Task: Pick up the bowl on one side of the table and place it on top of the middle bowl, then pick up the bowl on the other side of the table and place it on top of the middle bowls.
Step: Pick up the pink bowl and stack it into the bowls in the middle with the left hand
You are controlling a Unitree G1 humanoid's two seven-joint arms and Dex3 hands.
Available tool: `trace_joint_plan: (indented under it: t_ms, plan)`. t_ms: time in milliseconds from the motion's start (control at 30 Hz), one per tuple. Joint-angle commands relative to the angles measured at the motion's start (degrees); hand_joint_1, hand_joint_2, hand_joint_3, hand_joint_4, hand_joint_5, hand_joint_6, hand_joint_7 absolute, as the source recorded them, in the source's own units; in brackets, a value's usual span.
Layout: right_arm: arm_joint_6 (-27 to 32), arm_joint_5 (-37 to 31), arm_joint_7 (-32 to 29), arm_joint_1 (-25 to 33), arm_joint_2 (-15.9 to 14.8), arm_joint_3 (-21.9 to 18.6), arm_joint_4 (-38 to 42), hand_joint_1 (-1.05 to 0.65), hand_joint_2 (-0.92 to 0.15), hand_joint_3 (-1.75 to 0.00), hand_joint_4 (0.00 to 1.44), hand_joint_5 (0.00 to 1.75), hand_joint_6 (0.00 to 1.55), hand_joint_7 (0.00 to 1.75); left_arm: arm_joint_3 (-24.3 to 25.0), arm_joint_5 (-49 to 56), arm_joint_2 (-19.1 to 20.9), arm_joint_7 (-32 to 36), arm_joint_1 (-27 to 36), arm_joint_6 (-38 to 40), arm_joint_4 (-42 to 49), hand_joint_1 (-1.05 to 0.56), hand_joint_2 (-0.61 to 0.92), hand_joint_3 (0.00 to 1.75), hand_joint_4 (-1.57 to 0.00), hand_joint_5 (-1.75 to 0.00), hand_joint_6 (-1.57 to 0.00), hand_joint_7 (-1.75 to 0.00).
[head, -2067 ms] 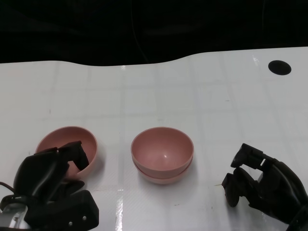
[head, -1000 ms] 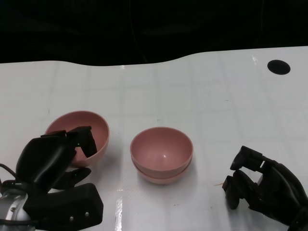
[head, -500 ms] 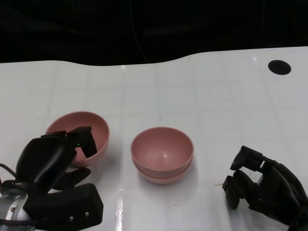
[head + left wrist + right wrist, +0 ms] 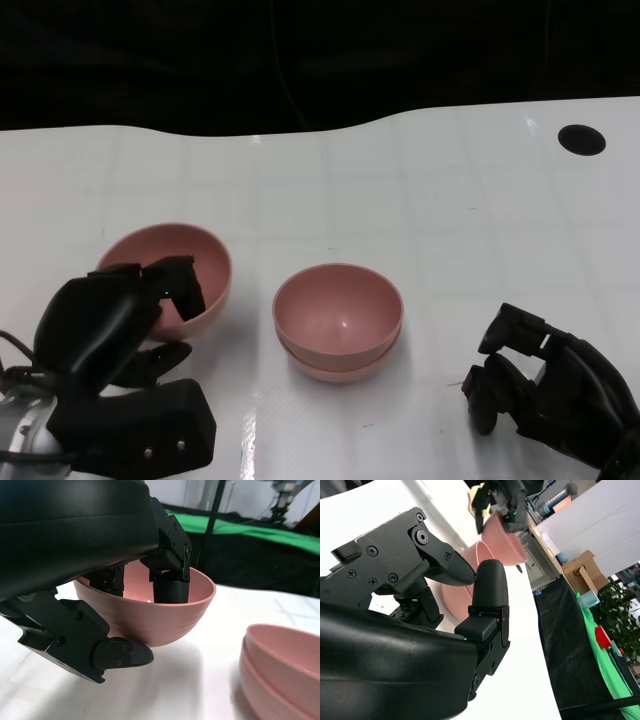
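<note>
While the left hand (image 4: 120, 320) sits at the lower left of the head view, it pinches the near rim of the left bowl (image 4: 190, 262): fingers go inside the bowl, thumb is under it on the outside. From the left wrist view the same grip is clear, w/ the fingers (image 4: 169, 582) pressed on the inner wall of the pink bowl (image 4: 165, 615) and the thumb (image 4: 122, 652) below its rounded bottom. This bowl is tilted, opening turned a bit toward the far side, and it looks lifted off the white table (image 4: 440, 200), w/ a shadow under it. Just to the right, near but apart from it, is the middle stack (image 4: 338, 320): two pink bowls, one nested in the other, upright at approx. the centre of the table. In the left wrist view the edge of this stack (image 4: 285, 670) is seen at the side, not touching the held bowl. Further right, well apart from the stack, the right hand (image 4: 545, 385) hovers above the table, fingers curled in and holding nothing. In the right wrist view its fingers (image 4: 487, 587) are bent, and the pink bowls are seen behind them. At the far right corner of the table is a small black round hole (image 4: 581, 139).
</note>
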Motion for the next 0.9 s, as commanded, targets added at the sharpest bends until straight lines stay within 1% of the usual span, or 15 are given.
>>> trace_joint_plan:
  t_ms: [33,200,400,633,700,900]
  plan:
    - [-0.3,-0.1,0.1,-0.2,-0.4,-0.1,0.0,-0.2,-0.52,-1.21,0.93,1.75,0.72,1.63,1.3,0.9,2.1,-3.7,0.6,1.6,-7.4,0.02,0.57,0.86,-0.74,-1.75,-0.64,-1.75]
    - [-0.3,0.2,0.5,-0.2,-0.4,-0.3,0.1,-0.19,-0.52,-1.22,0.93,1.75,0.72,1.62,2.1,1.2,1.7,-7.0,1.2,4.0,-11.9,0.05,0.52,0.88,-0.74,-1.75,-0.65,-1.75]
    - [-0.8,-0.1,0.9,-0.1,-0.5,-0.2,0.3,-0.2,-0.52,-1.22,0.92,1.75,0.72,1.62,2.8,1.3,1.6,-10.5,1.6,5.9,-16.4,0.04,0.51,0.87,-0.73,-1.75,-0.64,-1.75]
    - [-0.3,0.0,0.8,-0.3,-0.4,-0.3,0.4,-0.19,-0.53,-1.2,0.92,1.75,0.73,1.62,3.4,0.1,1.2,-13.6,0.9,6.0,-19.9,0.03,0.51,0.88,-0.75,-1.75,-0.62,-1.75]
    - [-0.4,0.0,0.7,-0.3,-0.4,-0.3,0.4,-0.19,-0.53,-1.21,0.92,1.75,0.73,1.61,3.4,-0.3,0.9,-14.2,0.6,5.9,-20.5,0.01,0.49,0.94,-0.76,-1.75,-0.63,-1.75]
    - [-1.4,-0.3,1.1,-0.4,-0.4,-0.2,0.8,-0.2,-0.52,-1.21,0.92,1.75,0.73,1.62,3.2,-2.0,0.0,-16.1,0.0,5.8,-22.0,-0.02,0.49,0.99,-0.75,-1.75,-0.63,-1.75]
